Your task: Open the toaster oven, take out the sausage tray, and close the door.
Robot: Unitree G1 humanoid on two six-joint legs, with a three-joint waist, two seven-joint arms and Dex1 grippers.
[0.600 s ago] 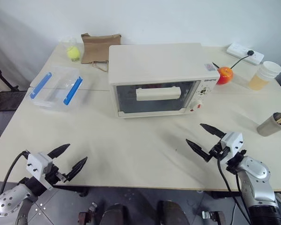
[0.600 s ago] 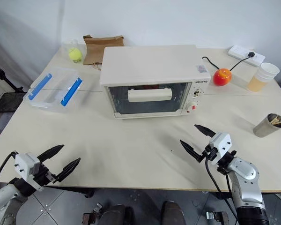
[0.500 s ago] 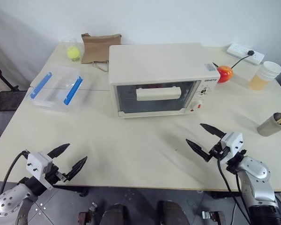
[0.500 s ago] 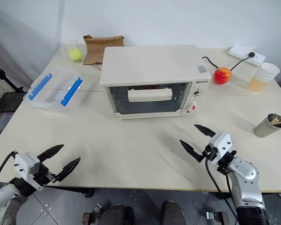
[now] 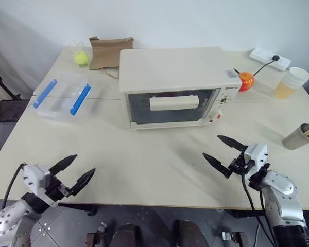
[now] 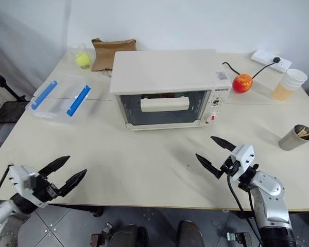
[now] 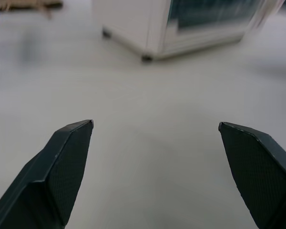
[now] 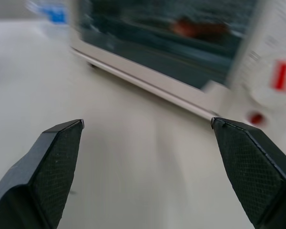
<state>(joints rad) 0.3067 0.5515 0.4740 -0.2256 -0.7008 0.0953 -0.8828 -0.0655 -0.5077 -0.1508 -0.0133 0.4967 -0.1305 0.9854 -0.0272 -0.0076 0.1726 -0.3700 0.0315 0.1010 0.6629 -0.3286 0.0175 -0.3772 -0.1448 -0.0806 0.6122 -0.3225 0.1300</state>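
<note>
A cream-white toaster oven (image 5: 175, 85) stands at the middle of the pale table (image 5: 144, 159), its glass door (image 5: 170, 106) shut and upright, the long bar handle (image 5: 174, 102) running across the upper part of the pane. I hold both arms low over the near edge of the table, well short of the oven. My left gripper (image 5: 72, 172) hangs at the near left corner with its two black fingers spread wide and nothing between them; my right gripper (image 5: 225, 151) sits over the table in front of the oven's right end, its fingers just as wide apart and equally empty. From my right wrist, the oven's front shows close ahead: the knob panel with a small red light (image 8: 256, 118) at its right side, and a reddish shape (image 8: 200, 27) behind the glass, too blurred for me to say it is the sausages on their tray. From my left wrist, the oven's left front corner (image 7: 152, 28) stands across bare tabletop. On the far left of the table lies a clear plastic box with blue clips (image 5: 62, 95); behind it are a brown paper bag (image 5: 110, 51) and a clear cup holding a yellow ball (image 5: 81, 55). To the oven's right sit an orange-red fruit (image 5: 246, 81), a white power strip (image 5: 270, 58), a stack of paper cups (image 5: 292, 82) and a grey cup (image 5: 301, 136) near the table's right edge.
</note>
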